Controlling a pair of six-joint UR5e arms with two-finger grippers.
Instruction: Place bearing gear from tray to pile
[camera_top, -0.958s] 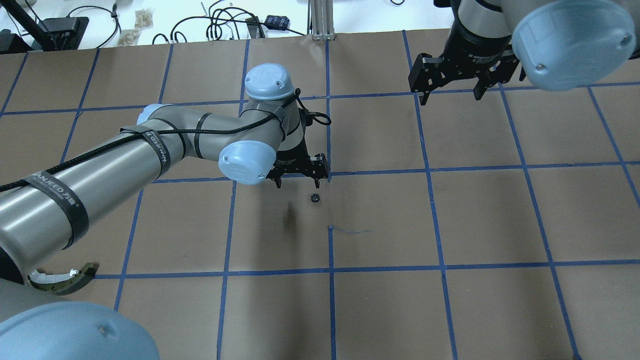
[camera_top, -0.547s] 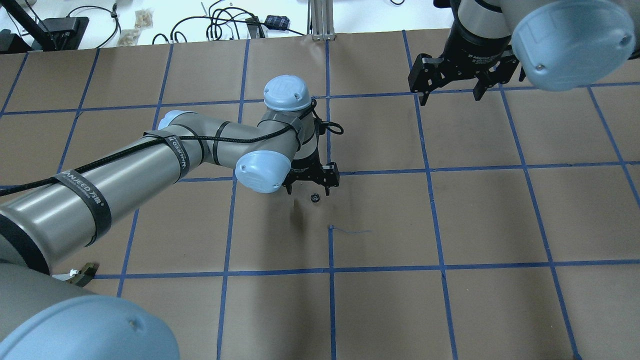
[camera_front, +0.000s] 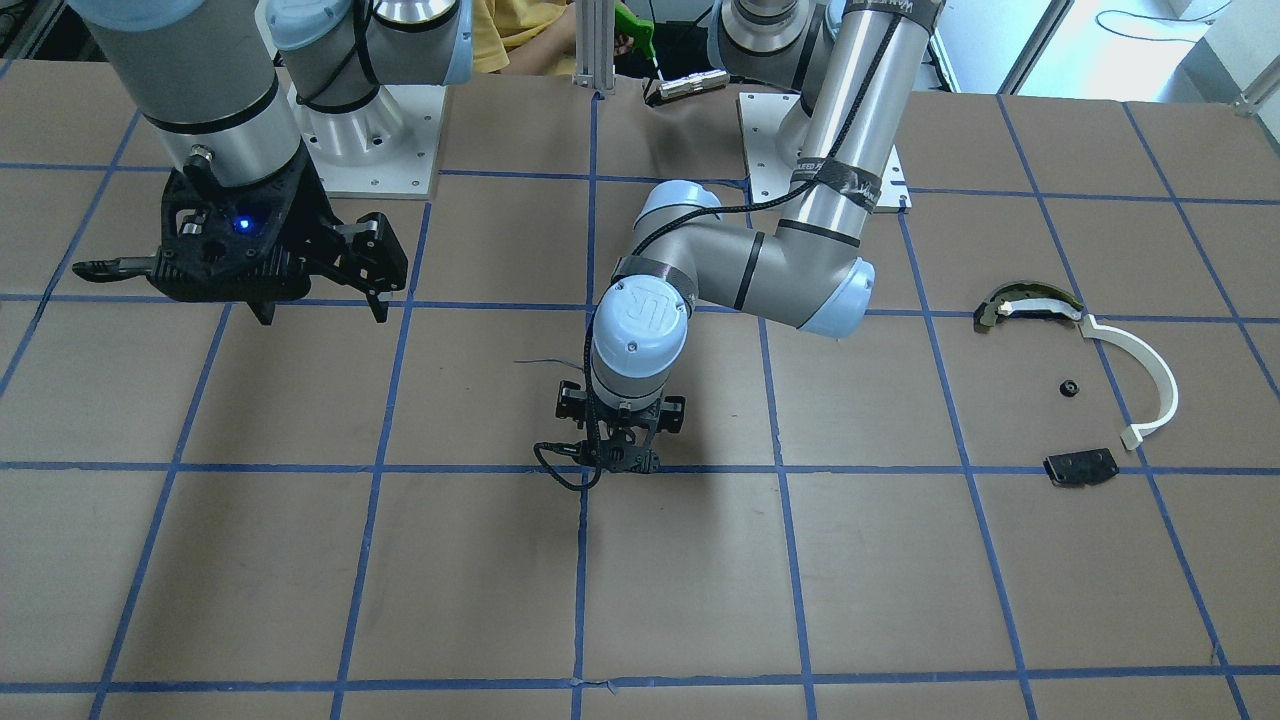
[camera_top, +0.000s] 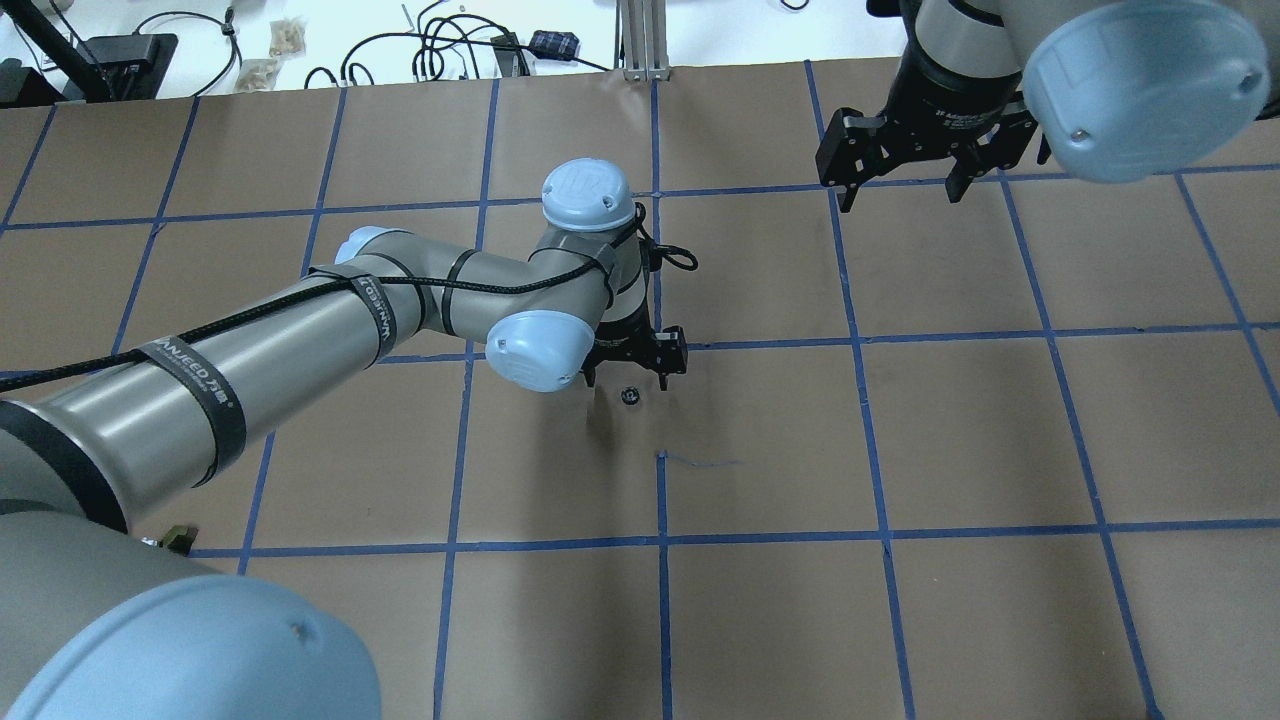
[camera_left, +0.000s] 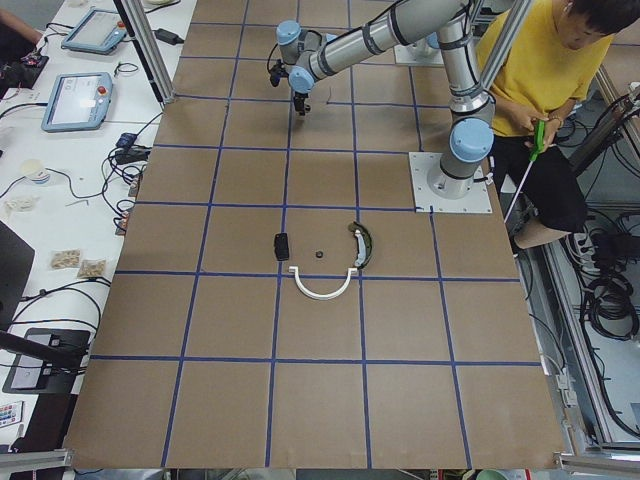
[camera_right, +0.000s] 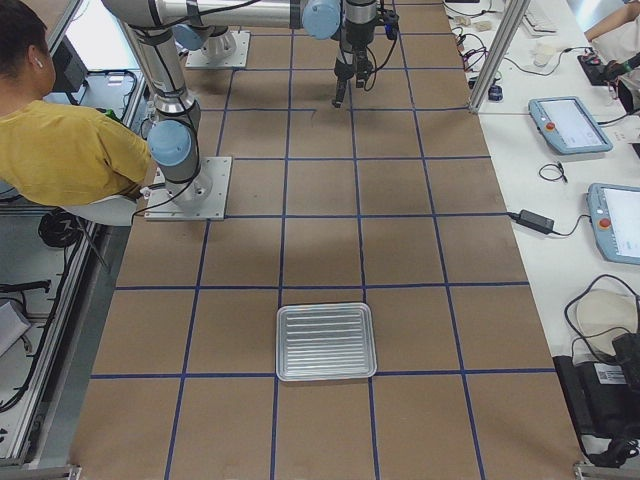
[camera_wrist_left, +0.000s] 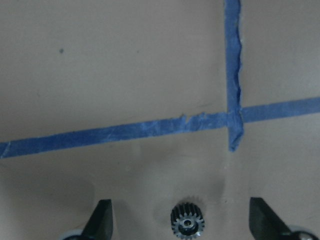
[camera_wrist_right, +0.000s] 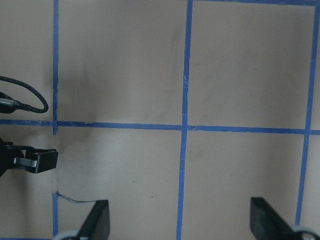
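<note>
Left gripper (camera_top: 626, 380) low over worktop (camera_top: 900, 450), jaws spread wide. Bearing gear (camera_wrist_left: 187, 225) lies flat between its fingers, touching neither.

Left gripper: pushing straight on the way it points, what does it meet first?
The left gripper points down at the gear on the table, between its open fingers; probably that first, height unclear.
</note>
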